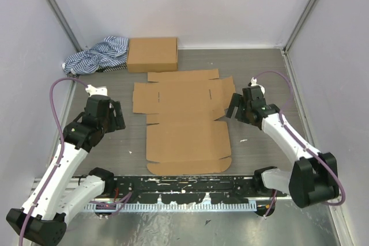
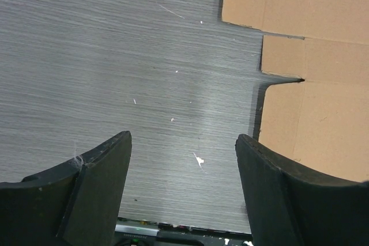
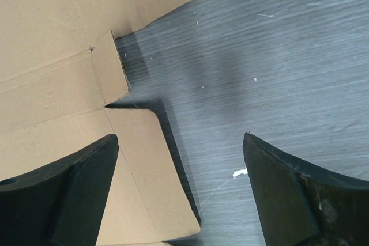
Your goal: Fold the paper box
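Observation:
The paper box (image 1: 184,120) lies flat and unfolded in the middle of the grey table, a brown die-cut cardboard sheet with flaps and slits. My left gripper (image 1: 115,118) hovers open just off its left edge; in the left wrist view the sheet's left flaps (image 2: 311,73) show at the right, beyond my right finger. My right gripper (image 1: 235,109) stands open at the sheet's right edge. From the right wrist camera, the box's right flaps (image 3: 69,84) lie under and ahead of my left finger (image 3: 69,188), with a flap's edge and bare table between the fingers.
A compact folded brown cardboard box (image 1: 152,54) sits at the back, next to a crumpled blue-and-white striped cloth (image 1: 98,56) at the back left. Grey walls enclose the table on three sides. A black rail (image 1: 184,191) runs along the near edge between the arm bases.

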`<state>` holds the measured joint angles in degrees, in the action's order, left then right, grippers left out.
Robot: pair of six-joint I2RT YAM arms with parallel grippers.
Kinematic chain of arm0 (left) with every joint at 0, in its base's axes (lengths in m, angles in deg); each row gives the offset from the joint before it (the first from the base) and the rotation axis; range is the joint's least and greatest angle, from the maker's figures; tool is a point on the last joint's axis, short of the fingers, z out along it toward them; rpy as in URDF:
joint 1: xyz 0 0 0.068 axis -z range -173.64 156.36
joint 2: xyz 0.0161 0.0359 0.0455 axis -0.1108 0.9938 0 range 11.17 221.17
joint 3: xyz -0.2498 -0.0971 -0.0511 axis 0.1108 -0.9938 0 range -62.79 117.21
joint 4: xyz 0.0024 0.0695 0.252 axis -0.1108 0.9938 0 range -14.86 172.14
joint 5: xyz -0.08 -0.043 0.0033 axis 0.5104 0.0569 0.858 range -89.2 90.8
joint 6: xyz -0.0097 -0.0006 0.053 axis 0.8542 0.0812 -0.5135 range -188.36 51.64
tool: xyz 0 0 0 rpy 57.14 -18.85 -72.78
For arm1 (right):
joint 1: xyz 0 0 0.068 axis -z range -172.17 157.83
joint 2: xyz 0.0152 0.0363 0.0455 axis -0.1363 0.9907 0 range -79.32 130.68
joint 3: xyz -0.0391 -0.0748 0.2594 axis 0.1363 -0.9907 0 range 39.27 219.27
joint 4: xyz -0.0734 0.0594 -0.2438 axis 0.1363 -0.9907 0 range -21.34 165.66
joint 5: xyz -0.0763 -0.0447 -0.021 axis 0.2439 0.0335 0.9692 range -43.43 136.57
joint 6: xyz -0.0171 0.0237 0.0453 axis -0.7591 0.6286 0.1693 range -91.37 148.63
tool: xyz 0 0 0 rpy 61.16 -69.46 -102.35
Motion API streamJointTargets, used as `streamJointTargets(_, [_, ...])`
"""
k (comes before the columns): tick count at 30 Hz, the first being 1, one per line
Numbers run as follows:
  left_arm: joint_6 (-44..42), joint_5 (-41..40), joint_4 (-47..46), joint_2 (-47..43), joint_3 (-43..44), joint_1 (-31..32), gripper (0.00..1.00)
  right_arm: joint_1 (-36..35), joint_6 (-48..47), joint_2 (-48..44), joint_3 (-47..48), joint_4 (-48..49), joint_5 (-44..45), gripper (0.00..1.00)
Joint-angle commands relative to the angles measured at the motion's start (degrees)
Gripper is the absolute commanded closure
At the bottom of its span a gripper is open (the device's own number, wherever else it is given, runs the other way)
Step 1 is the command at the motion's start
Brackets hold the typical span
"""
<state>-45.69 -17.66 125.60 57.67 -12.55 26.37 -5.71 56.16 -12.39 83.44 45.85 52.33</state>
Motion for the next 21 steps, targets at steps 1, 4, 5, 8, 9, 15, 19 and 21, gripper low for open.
streamJointTargets(1, [0.08,1.58,-0.53,-0.80,-0.80,-0.18,0.20,-0.16,-1.87,4.73,5.43,4.31,-0.88,0.07])
streamJointTargets(4, [1.22,3.02,-0.24,-0.23,-0.29,-0.23,0.20,-0.11,-1.29,9.36,8.17,5.00,-0.96,0.09])
streamJointTargets(5, [2.29,3.52,0.44,0.22,0.35,-0.19,0.20,-0.11,-1.13,10.75,8.86,5.41,-1.12,0.09])
streamJointTargets(8, [8.27,7.92,-3.58,0.88,-1.41,-0.23,0.22,-0.15,-0.56,15.31,10.75,6.84,-2.87,0.13])
streamJointTargets(9, [10.71,9.95,-6.78,0.86,-3.29,-0.23,0.22,-0.09,-0.55,16.78,11.28,7.50,-4.17,0.15])
streamJointTargets(15, [17.64,12.39,-19.18,3.86,-10.97,-0.16,0.31,-0.48,-1.55,23.20,13.24,10.28,-11.52,0.40])
streamJointTargets(19, [17.40,13.12,-21.95,7.30,-10.01,-0.23,0.32,-1.55,-2.26,24.29,13.51,10.90,-11.41,0.49])
streamJointTargets(21, [17.25,13.66,-23.25,9.40,-9.67,-0.23,0.32,-1.63,-2.68,25.93,14.08,10.97,-12.18,0.54])
